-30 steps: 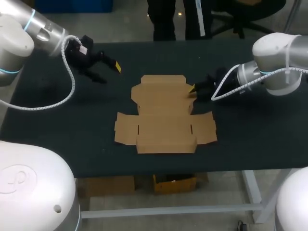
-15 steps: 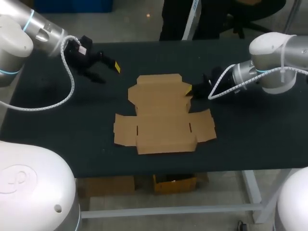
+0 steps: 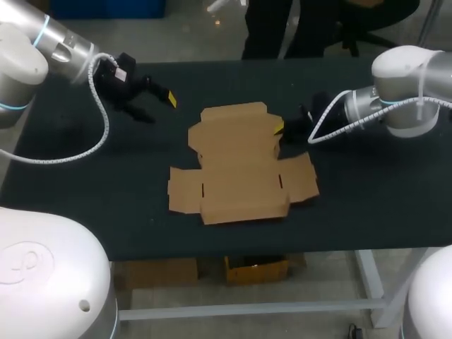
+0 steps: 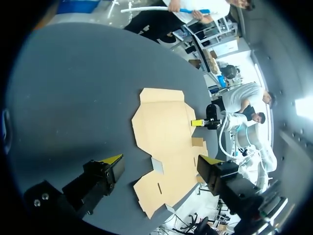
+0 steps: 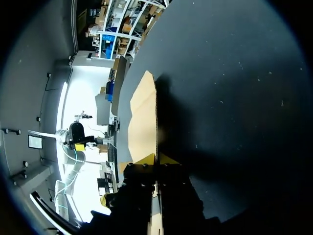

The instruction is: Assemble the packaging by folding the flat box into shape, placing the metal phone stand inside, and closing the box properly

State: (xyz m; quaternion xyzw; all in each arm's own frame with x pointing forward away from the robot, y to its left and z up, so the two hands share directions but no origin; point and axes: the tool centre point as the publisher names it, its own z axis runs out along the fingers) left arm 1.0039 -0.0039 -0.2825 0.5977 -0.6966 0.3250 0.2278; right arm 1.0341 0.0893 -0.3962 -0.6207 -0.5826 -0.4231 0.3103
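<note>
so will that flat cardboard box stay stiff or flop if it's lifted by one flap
Probably floppy at the creases: the flat box is a thin scored sheet with many flaps, so it may hinge where the right gripper pinches its edge. Likely light, and it could slide on the dark table.

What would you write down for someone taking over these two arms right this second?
Left gripper: open, empty, above the table's far left part, clear of the flat box.
Right gripper: shut on the right edge of the flat box's far panel.
Flat box: unfolded, mid-table.
Phone stand: not in view.
Done: nothing folded yet.
To do: fold the box, put the stand in, close it.
</note>
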